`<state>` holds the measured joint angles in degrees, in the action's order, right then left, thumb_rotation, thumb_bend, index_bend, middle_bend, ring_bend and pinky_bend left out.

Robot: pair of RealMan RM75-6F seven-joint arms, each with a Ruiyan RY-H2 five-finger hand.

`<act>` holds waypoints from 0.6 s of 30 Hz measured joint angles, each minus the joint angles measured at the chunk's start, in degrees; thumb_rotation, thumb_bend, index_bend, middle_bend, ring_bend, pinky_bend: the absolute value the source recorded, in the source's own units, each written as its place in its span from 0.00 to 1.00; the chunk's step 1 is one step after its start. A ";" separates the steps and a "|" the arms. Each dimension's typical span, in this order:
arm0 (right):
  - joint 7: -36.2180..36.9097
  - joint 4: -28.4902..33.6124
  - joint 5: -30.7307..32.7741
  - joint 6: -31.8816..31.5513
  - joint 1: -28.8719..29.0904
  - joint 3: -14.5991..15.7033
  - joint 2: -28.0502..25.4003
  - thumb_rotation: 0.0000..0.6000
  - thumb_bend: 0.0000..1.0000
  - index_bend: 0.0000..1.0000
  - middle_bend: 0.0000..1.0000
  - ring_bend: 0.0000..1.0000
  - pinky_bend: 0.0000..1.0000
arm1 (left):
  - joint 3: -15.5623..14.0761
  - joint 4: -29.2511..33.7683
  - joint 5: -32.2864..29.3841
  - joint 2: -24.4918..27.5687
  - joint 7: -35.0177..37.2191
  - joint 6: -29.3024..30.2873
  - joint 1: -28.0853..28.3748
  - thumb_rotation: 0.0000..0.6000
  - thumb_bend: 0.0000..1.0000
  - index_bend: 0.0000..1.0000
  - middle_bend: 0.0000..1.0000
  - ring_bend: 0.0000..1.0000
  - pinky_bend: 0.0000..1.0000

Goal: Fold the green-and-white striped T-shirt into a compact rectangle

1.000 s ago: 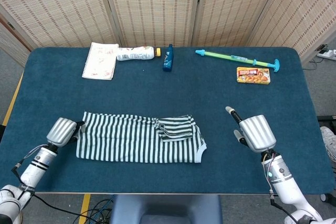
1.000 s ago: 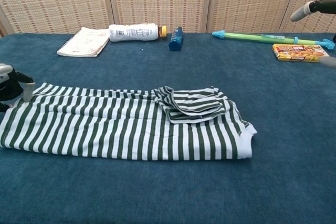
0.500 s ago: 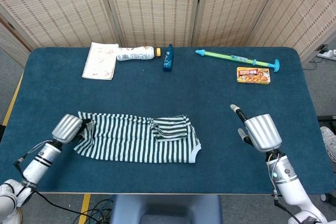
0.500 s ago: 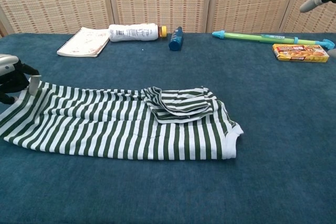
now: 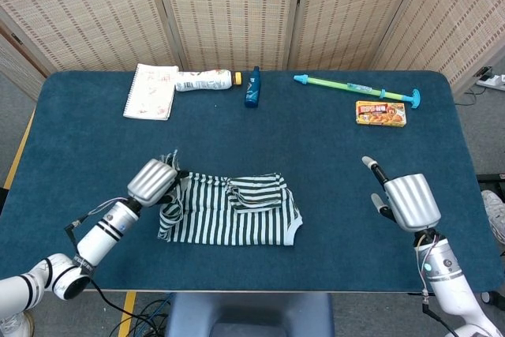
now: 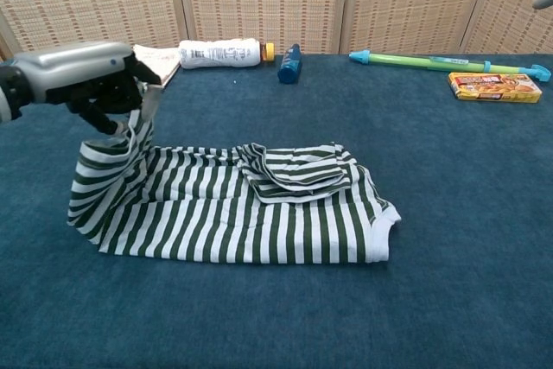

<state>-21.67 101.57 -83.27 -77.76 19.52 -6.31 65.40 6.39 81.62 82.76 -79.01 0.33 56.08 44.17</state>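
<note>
From my seat the left hand (image 6: 82,75) had its fingers clamped on the left end of the striped T-shirt (image 5: 237,211), with that end pulled up off the table (image 5: 316,140) so the cloth hung from the hand in a drooping fold. The rest of the shirt lay flat on the blue cloth near the front edge, left of centre, with a sleeve bunched on top around the middle. I couldn't really see the fingertips in either view, since the fabric and the silver back of the hand covered them.

The right hand (image 5: 406,199) held nothing and sat above the table well to the right of the shirt, one finger poking out straight; the others were tucked behind the silver shell from the head view, so I couldn't tell how far they curled. The chest view only caught a sliver of a fingertip at the top right corner.

Along the back edge sat a spiral notebook (image 5: 151,91), a white bottle (image 5: 203,80) lying on its side, a small blue bottle (image 5: 252,87), a green and blue water squirter (image 5: 355,88) and a yellow box (image 5: 380,113) with a food picture. All of them had printing on them, but it was too small and blurry for me to read.
</note>
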 measured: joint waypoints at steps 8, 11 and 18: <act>1.00 -0.17 -0.15 -0.89 -1.06 0.00 -0.99 1.00 0.34 0.16 0.98 1.00 1.00 | 5.14 8.89 -10.34 0.07 -12.86 -5.14 5.27 1.00 0.63 0.62 0.93 0.84 1.00; 1.27 -0.22 -0.15 -1.18 -1.41 -0.02 -1.33 1.00 0.34 0.16 0.98 1.00 1.00 | 6.19 10.74 -13.09 -1.04 -16.73 -5.98 7.11 1.00 0.63 0.61 0.93 0.84 1.00; 1.72 -0.39 -0.01 -1.39 -2.07 0.04 -1.80 1.00 0.34 0.16 0.98 1.00 1.00 | 7.64 12.57 -18.41 -5.46 -25.23 -6.68 11.74 1.00 0.63 0.61 0.93 0.84 1.00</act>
<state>-19.95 101.18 -83.28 -79.15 17.45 -6.27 63.60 14.03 94.19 64.35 -84.47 -24.90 49.40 55.91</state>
